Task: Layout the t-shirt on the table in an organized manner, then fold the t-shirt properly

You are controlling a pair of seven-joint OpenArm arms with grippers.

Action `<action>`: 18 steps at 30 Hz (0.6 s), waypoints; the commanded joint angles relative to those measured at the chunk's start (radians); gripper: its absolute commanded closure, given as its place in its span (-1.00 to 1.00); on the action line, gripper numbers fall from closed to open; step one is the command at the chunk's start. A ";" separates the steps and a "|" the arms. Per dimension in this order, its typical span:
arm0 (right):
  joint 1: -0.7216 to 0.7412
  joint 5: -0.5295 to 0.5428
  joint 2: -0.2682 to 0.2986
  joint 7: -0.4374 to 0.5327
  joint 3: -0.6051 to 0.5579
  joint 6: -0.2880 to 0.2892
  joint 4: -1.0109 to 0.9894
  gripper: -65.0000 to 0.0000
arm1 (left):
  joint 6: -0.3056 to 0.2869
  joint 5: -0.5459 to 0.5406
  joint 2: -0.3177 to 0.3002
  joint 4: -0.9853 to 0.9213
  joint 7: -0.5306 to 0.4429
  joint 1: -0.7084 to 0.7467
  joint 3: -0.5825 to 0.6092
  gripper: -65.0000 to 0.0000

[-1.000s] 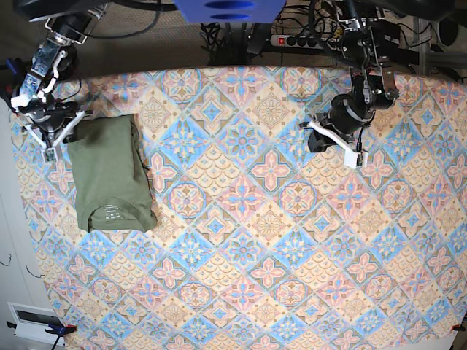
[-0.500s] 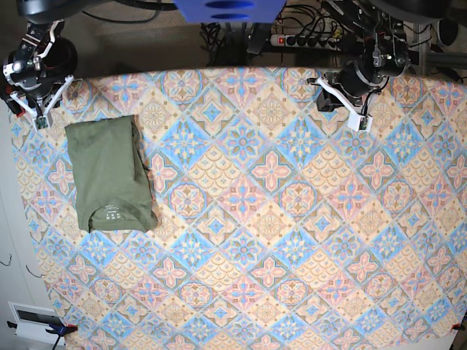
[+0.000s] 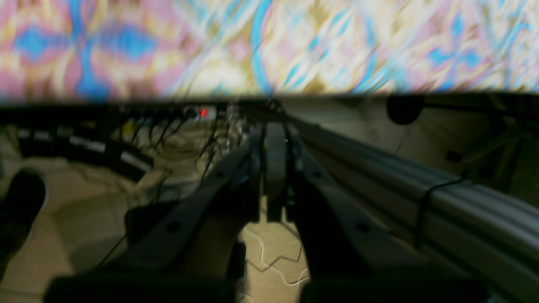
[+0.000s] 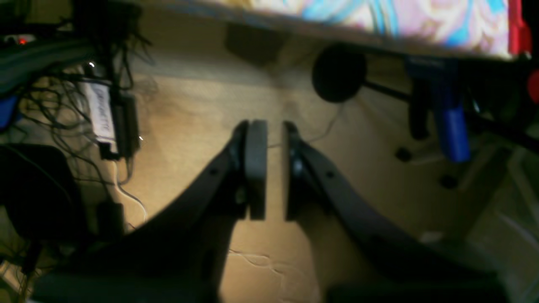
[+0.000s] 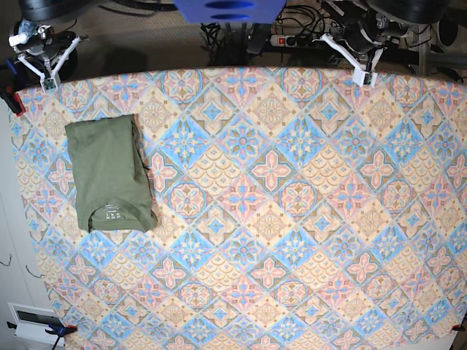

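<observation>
The olive-green t-shirt [image 5: 109, 173] lies folded into a neat rectangle at the left side of the table [image 5: 292, 219], neck print showing near its lower end. No gripper touches it. My right gripper [image 5: 48, 82] hovers at the far left corner, above the shirt in the picture and apart from it. In the right wrist view the right gripper [image 4: 274, 126] shows a narrow gap between its pads and holds nothing. My left gripper [image 5: 363, 76] sits at the far right edge. In the blurred left wrist view the left gripper [image 3: 276, 130] is shut and empty, below the table's edge [image 3: 269, 42].
A power strip [image 5: 303, 40] with a red light and tangled cables lies behind the far edge. A red clamp [image 5: 13, 98] grips the left edge. A blue clamp [image 4: 452, 126] hangs under the table's rim [image 4: 379, 17]. A white box [image 5: 33, 321] sits at lower left.
Both arms have drawn back from over the table to its far edge. The right gripper left the shirt's top corner. The folded shirt has not moved.
</observation>
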 commanded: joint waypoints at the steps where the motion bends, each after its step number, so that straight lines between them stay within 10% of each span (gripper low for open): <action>1: -0.026 -0.008 0.012 -0.012 0.009 -0.002 -0.026 0.82 | -0.005 -0.011 -0.004 -0.005 -0.005 0.030 -0.004 1.00; 18: 0.064 -0.013 0.001 0.215 -0.238 -0.002 -0.691 0.82 | -0.007 0.173 0.021 -0.594 -0.182 -0.107 0.062 1.00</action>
